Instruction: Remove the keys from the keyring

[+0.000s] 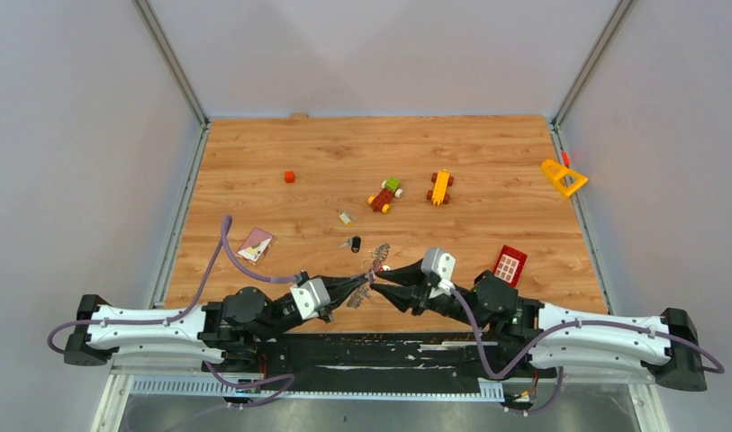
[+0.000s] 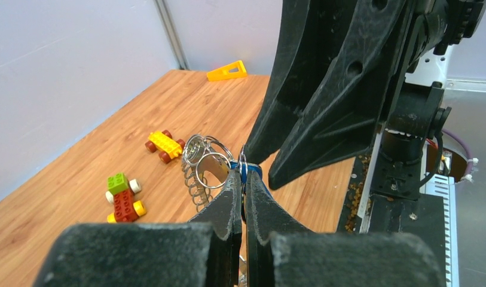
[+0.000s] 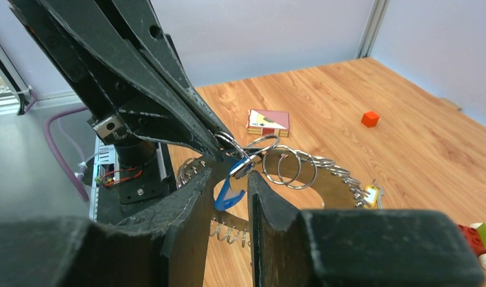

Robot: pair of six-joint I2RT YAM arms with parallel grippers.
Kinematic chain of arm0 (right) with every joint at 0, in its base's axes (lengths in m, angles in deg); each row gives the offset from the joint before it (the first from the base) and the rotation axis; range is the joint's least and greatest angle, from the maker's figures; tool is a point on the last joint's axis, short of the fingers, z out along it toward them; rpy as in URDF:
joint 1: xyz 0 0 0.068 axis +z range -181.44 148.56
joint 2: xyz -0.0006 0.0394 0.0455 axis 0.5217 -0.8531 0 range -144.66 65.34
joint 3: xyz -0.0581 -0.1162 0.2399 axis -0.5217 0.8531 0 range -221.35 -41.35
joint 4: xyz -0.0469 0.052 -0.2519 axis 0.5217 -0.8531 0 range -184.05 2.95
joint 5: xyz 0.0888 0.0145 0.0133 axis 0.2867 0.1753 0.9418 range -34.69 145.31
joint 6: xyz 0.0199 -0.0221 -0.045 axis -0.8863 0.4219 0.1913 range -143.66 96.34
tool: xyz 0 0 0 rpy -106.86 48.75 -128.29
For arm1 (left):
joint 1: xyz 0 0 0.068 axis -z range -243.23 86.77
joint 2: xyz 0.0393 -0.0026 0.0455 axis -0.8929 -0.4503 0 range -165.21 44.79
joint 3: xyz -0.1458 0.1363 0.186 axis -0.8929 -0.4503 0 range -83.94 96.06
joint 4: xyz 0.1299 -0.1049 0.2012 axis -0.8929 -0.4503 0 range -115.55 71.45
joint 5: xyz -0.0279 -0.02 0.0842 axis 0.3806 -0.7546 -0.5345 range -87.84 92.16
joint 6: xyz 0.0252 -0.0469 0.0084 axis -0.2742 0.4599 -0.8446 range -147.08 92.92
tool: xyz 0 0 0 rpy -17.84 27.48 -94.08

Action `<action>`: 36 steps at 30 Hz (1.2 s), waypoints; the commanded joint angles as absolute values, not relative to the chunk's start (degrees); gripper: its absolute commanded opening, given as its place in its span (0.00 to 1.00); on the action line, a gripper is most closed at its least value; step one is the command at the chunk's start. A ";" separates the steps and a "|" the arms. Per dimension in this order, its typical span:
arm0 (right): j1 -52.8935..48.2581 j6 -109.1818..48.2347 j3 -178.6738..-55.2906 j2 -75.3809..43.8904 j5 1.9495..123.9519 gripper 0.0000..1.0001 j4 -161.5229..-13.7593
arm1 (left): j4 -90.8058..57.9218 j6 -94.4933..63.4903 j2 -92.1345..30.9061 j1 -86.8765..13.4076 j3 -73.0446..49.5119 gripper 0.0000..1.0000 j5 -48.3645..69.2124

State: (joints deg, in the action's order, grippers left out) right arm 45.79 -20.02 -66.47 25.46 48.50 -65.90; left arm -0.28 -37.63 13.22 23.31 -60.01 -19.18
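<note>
Nearest the lens in the left wrist view, at bottom centre: left gripper, closed tight, tips clamped on a thin wire loop at the rim of the keyring. Held up off the tabletop, that flat silver ring with its coiled edge, just left of centre in this frame. Peeking out at the very tips, the blue key.

Reaching in from the upper right of the same frame, right gripper. Seen from its own wrist camera: set narrow, with the blue key's head hanging in the gap between the two fingers. Cannot tell whether pinched or only flanked.

From above, both grippers tip to tip at lower centre of the frame, keyring partly hidden between them. Just above them, flat on the wood, a black-headed key, apart from the ring.

Elsewhere on the tabletop:
- two toy block cars at centre
- a red cube at upper left
- a yellow triangle at the right edge
- a red block near the right arm
- a small card at left
</note>
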 commanded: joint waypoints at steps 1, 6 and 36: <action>46.16 -22.30 -66.75 23.35 47.28 0.28 -62.94 | 4.40 -36.83 13.59 23.25 -59.59 0.00 -19.77; 46.16 -22.35 -67.03 21.94 45.09 0.27 -62.95 | 4.55 -36.76 13.43 23.25 -59.59 0.00 -19.56; 46.16 -17.42 -66.61 24.29 49.98 0.00 -67.67 | 7.90 -36.66 15.29 23.25 -61.91 0.00 -22.45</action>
State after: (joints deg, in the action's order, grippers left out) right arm 45.77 -18.80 -66.23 23.93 46.18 -66.40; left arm 2.34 -37.30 14.25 23.37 -61.61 -20.43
